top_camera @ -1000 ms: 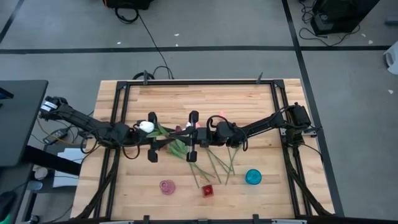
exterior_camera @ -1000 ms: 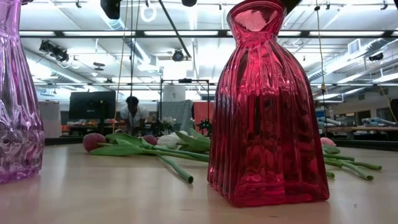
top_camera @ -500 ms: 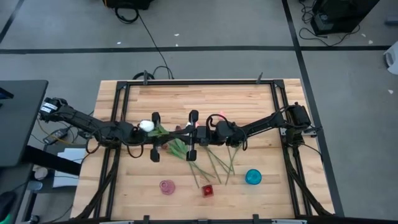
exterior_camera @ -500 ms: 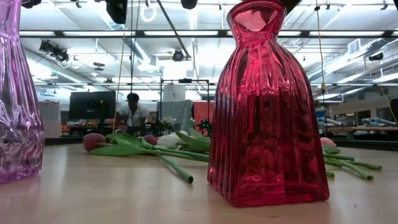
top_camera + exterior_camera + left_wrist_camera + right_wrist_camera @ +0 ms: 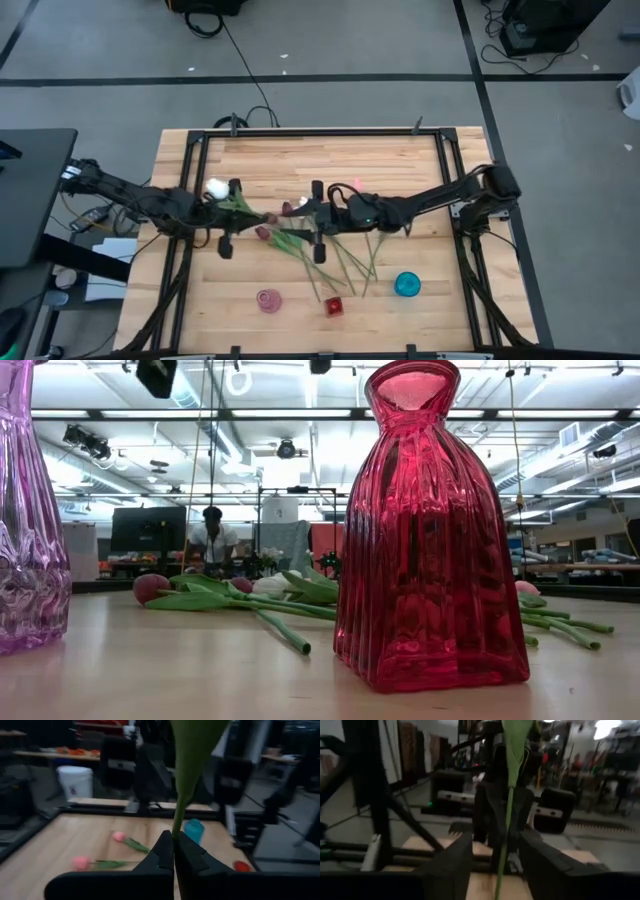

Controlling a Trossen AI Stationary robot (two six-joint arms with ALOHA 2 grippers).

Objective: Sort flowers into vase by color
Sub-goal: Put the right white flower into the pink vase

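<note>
Flowers: we find the left hand [image 5: 173, 851] pinching a white tulip's stem [image 5: 178, 815], right hand [image 5: 495, 855] spread; a thin grip may let it slip.

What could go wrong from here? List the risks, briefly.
1. The left gripper is shut on a thin green stem, with the white head free beside it. The flower could twist or slip in that narrow pinch.
2. The right gripper is open with a leafy stem running between its fingers. A pull by either arm might snag or bend it.
3. The red vase has a narrow neck, so a swinging stem may miss it.
</note>
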